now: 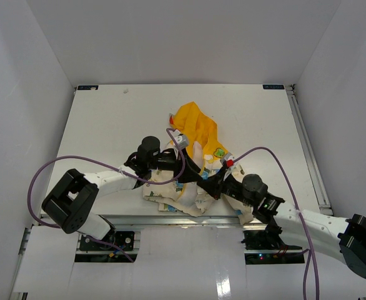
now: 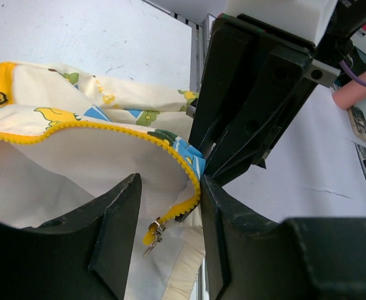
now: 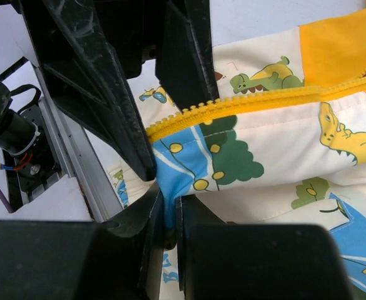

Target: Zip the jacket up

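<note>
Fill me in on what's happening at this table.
Two robot arms are zipping a child's jacket that lies near the front edge of the table. The right gripper has its jaws shut on the fabric beside the yellow zipper. The left gripper has open jaws straddling the zipper pull. The front is not zipped yet.

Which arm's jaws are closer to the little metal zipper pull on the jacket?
Left. The left jaws stand open with the zipper pull between them; the right jaws are shut on the jacket fabric just beyond it.
</note>
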Tool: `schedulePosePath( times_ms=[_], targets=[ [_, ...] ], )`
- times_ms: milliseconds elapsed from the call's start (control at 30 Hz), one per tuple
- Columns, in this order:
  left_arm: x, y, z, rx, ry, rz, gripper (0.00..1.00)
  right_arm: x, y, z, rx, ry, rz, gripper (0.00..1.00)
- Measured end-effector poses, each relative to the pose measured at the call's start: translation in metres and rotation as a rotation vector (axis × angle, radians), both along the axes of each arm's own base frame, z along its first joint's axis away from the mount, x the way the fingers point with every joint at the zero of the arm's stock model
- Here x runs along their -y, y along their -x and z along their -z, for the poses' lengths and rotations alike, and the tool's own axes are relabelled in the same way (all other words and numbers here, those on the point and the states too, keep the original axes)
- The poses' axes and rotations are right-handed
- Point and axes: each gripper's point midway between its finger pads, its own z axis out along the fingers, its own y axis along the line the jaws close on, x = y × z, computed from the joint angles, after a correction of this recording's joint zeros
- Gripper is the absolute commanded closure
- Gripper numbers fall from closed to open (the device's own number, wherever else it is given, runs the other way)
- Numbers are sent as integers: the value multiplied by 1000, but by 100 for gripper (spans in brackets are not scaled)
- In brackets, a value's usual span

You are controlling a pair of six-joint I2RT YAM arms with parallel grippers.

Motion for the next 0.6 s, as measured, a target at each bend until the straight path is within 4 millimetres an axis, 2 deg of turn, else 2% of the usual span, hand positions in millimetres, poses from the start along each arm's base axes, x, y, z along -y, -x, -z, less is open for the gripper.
schedulePosePath(
  times_ms=[167, 267, 367, 500, 600],
  targets=[
    [-1, 6, 2, -1, -2, 41, 70, 0, 1, 2, -8, 3, -8, 86],
    [1, 7, 5, -9, -12, 62, 87, 1, 2, 3, -13, 9, -14, 83],
    [3, 8, 8, -17, -25, 79, 99, 1, 2, 4, -15, 11, -15, 72],
    [6, 8, 11, -31, -38, 89, 100, 3, 1, 6, -24, 16, -2, 53],
    [7, 6, 13, -49, -49, 76, 100, 11, -7, 4, -44, 7, 73, 52]
  ],
)
